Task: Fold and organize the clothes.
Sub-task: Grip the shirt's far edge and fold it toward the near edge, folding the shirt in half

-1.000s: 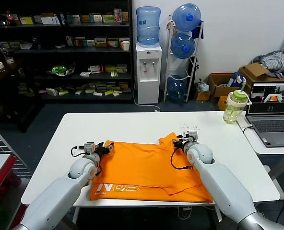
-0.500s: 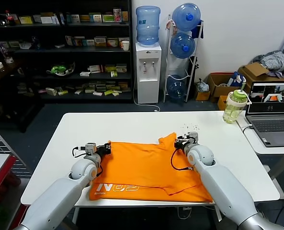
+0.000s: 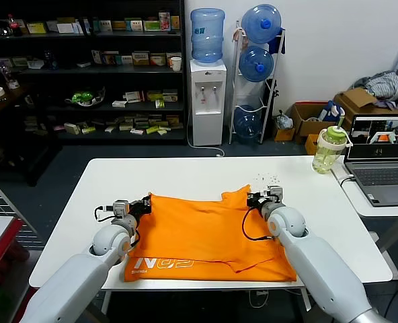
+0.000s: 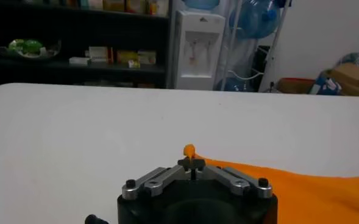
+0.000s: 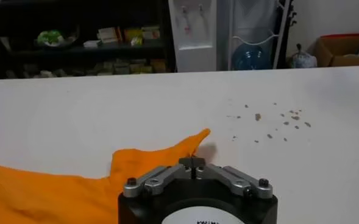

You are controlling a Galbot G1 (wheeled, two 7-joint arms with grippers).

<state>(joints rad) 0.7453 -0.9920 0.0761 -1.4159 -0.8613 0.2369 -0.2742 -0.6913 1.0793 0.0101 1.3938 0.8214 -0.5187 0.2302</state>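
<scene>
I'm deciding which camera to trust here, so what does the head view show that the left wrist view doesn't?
Only the head view shows the whole orange T-shirt, its white lettering, the right gripper at its far right edge, the bottle and laptop. Both views show the left gripper shut on a pinch of fabric. Both show the white table and water dispenser.

from my left wrist camera i see the left gripper (image 4: 191, 163) low over the white table (image 4: 94, 134), its fingers drawn together on a small nub of orange fabric that pokes up just past the tips. the orange t-shirt (image 4: 313, 192) spreads out flat from there toward one side. beyond the table stand a white water dispenser (image 4: 196, 42), dark shelves (image 4: 75, 36) with boxes, and blue water bottles (image 4: 258, 18).
</scene>
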